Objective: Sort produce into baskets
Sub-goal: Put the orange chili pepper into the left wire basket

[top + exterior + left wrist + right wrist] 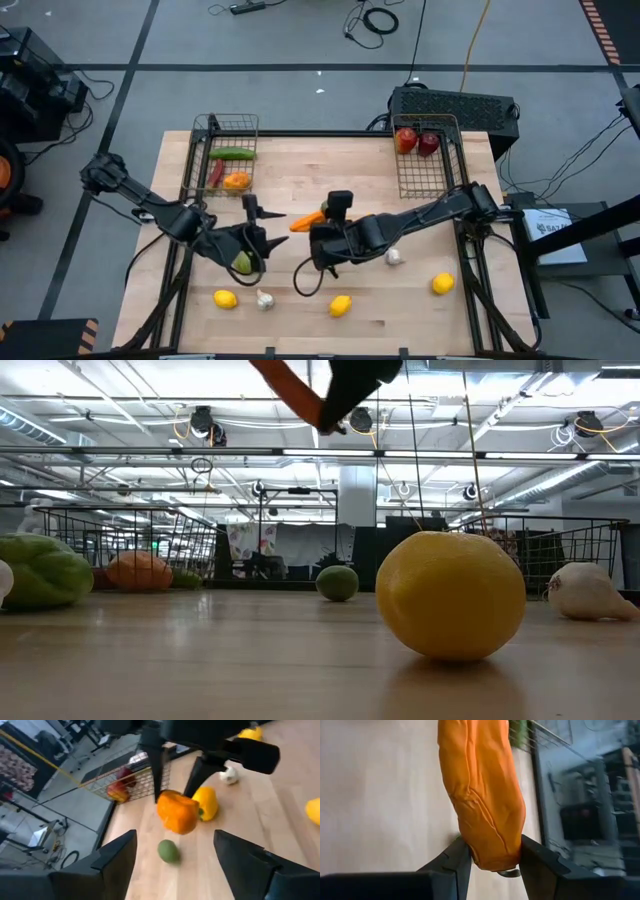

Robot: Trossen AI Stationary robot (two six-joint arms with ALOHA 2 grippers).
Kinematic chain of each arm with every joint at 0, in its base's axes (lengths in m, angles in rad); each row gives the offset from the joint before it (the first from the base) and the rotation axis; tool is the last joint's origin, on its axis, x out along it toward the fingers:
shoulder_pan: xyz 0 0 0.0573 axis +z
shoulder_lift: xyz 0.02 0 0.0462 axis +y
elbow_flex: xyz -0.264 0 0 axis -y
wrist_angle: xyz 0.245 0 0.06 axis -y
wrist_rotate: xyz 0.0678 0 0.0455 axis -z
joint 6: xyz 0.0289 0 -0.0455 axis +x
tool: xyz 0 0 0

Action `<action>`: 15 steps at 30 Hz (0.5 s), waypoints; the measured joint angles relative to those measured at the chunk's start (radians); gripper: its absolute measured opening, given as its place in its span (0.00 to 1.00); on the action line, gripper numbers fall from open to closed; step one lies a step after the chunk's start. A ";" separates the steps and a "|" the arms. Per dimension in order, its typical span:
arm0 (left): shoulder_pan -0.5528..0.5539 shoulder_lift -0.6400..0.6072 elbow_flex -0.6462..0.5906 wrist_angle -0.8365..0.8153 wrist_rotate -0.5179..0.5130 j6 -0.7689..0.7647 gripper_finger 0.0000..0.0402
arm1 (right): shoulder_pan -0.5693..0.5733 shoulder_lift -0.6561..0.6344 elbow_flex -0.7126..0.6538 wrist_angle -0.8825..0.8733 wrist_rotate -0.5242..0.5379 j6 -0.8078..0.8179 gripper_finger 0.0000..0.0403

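An orange pepper (307, 221) hangs over the middle of the table, with my right gripper (323, 216) shut on it; the low view shows it high at the top (290, 390). My left gripper (258, 228) stands open just to its left, above a green squash (243, 263), and touches nothing. In the left wrist view a yellow pepper (207, 802) and a small round green fruit (168, 851) lie on the table under the orange pepper (176, 812). The left basket (213, 128) holds a cucumber (235, 154), a chilli and an orange piece. The right basket (440, 185) holds two red apples (416, 142). My right gripper pinches one end of the orange pepper (492, 852) between its two fingers (455, 862). The fingers slant down from the table's right. The pepper is lifted clear of the table, and its long body (480, 780) reaches out beyond the fingertips toward the left basket.
Three lemons (226, 298) (340, 305) (443, 284) and a garlic bulb (265, 299) lie along the near edge. Another garlic (394, 256) sits by the right arm. A black box (455, 108) stands behind the right basket.
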 joint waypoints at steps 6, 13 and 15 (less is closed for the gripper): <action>0.001 0.025 0.000 0.020 -0.004 -0.027 0.81 | -0.019 0.000 0.000 0.056 -0.002 -0.031 0.33; 0.002 0.025 0.000 0.039 -0.013 -0.022 0.85 | -0.027 0.000 0.000 0.102 -0.003 -0.060 0.33; 0.002 0.025 0.000 0.037 -0.008 -0.018 0.81 | -0.028 0.000 0.000 0.115 -0.003 -0.071 0.33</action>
